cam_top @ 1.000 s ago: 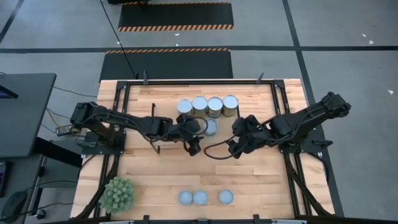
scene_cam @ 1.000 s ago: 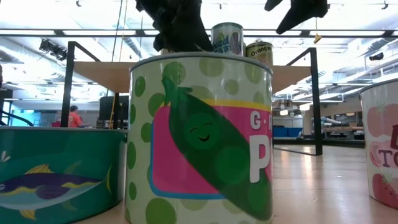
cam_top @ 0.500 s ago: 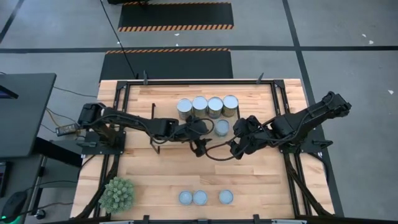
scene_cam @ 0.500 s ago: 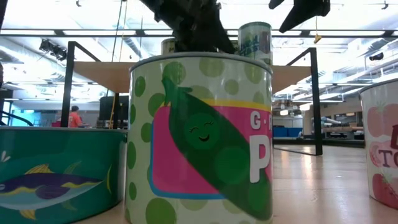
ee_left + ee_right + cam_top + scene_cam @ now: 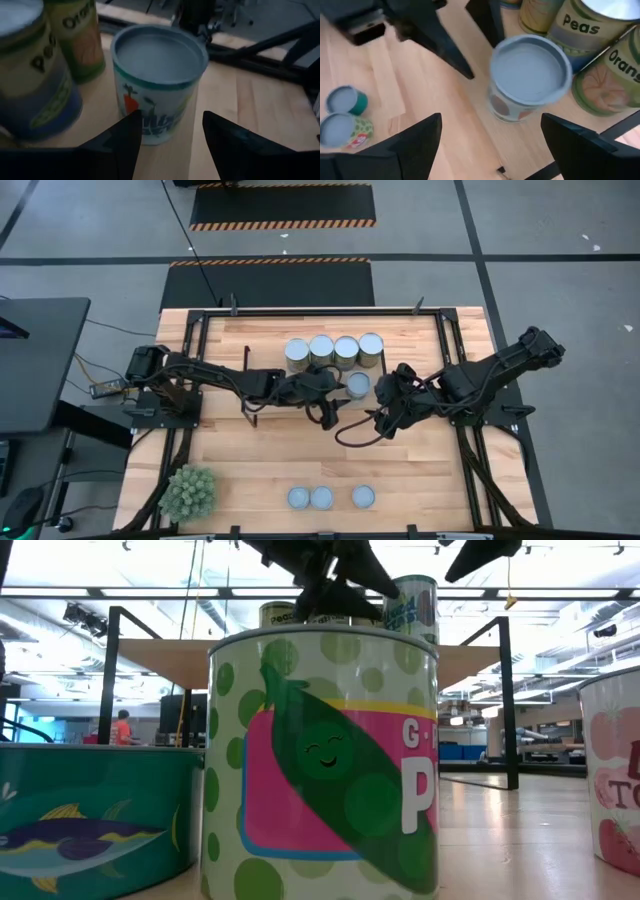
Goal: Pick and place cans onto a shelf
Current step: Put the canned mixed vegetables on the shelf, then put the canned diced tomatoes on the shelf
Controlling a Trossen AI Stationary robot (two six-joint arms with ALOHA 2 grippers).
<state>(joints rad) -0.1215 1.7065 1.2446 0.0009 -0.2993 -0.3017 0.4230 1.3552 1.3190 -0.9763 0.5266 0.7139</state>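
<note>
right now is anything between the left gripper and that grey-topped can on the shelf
Nothing visible. In the left wrist view the can stands right ahead of the open left gripper, with bare shelf board between. The taller cans stand off to one side.

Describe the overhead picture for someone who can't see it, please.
Seen from above, two dark robot arms meet mid-table over a low shelf: the left claw is open beside a grey-topped can, just in front of a row of four cans. The right claw is open nearby. Three more cans and a spiky green plant sit at the table's near edge.
</note>
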